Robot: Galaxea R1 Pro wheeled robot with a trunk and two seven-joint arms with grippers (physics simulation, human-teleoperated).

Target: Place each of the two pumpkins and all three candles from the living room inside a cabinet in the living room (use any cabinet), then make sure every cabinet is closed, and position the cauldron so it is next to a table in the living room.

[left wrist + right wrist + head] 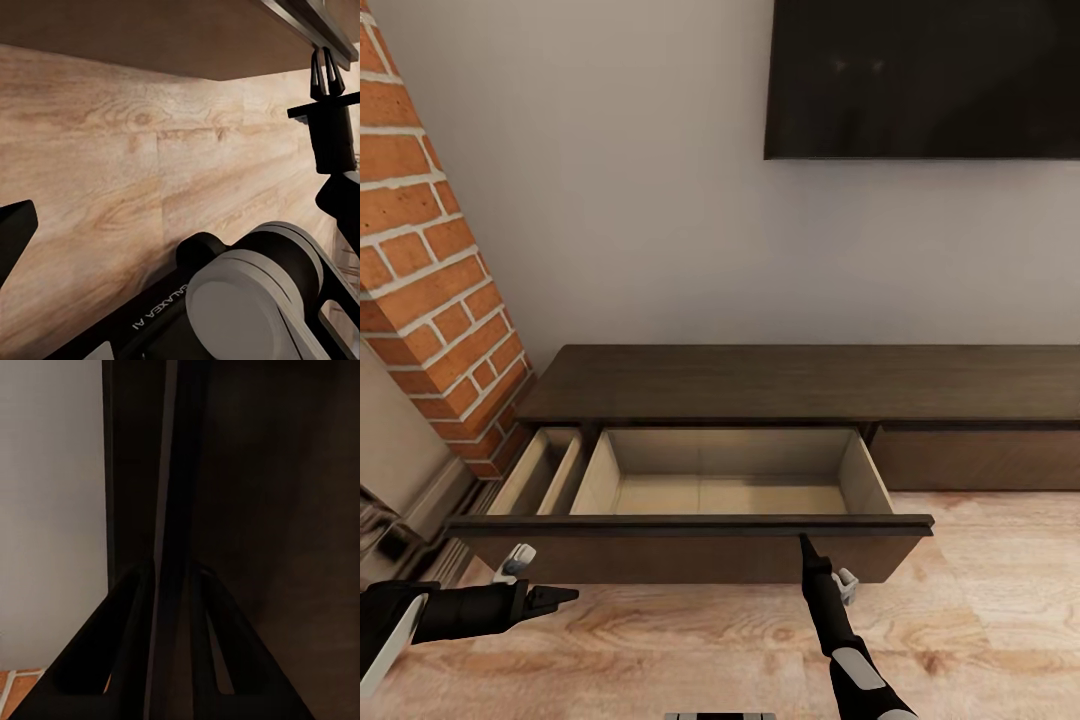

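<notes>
Matte black arms with pale grey joint caps (one link lettered "GALAXEA") end in 2 slim tapering black fingers (pixel 127 645).

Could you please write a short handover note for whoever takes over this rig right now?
Right gripper: at the top front edge of the open drawer, fingers closed around its lip in the right wrist view.
Left gripper: low over the wood floor, holding nothing; open or shut cannot be told.
Cabinet: wide drawer pulled out, nothing inside.
Done: drawer opened.
Left: load both pumpkins and three candles, close the cabinets, place the cauldron beside the table.
</notes>
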